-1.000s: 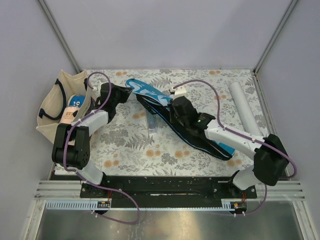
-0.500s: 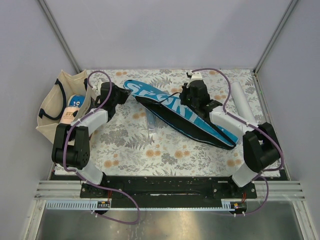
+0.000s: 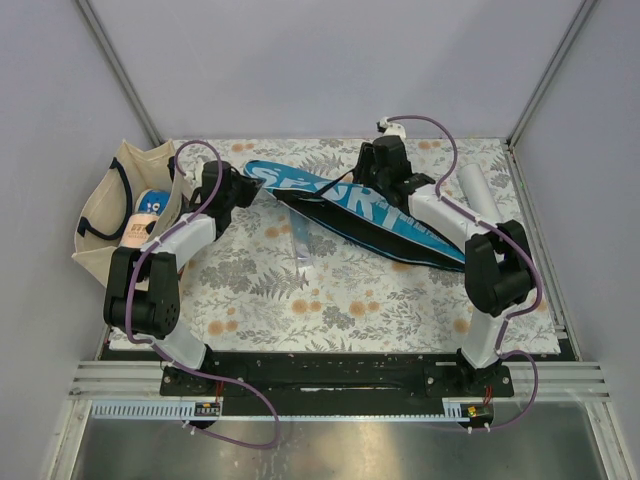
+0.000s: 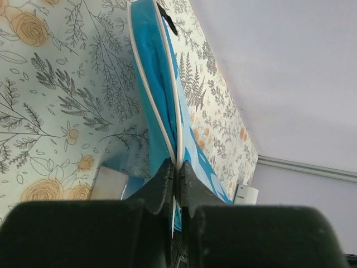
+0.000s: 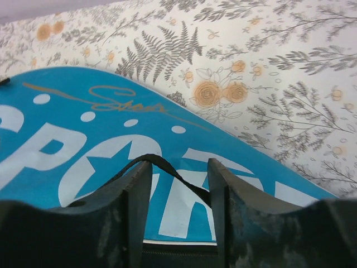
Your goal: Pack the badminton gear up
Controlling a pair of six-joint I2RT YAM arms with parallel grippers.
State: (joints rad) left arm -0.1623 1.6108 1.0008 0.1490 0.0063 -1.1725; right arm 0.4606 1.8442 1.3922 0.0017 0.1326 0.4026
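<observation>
Blue cover (image 3: 400,225) w/ white "SPORT" lettering and black edging lies slantwise on the floral tabletop (image 3: 260,290), running from the L hand (image 3: 240,190) past the R hand (image 3: 372,188).

L hand is clamped tight on the cover's tip: in its wrist view the fingers (image 4: 162,178) meet on the white-piped rim, w/ the cover (image 4: 159,106) standing on edge and stretching straight away from the hand (image 4: 175,167).

R hand sits over the cover's mid part, approx. half open and gripping nothing. In its wrist view (image 5: 178,167) a black strap (image 5: 146,159) arches loose across the gap between the fingers, w/ the lettered face (image 5: 67,145) right beneath.

White tube (image 3: 485,205) lies on the tabletop to the right of the R hand, apart from it.

Beige tote bag (image 3: 105,215) sits left of the L hand, near it; contents too small to make out.
</observation>
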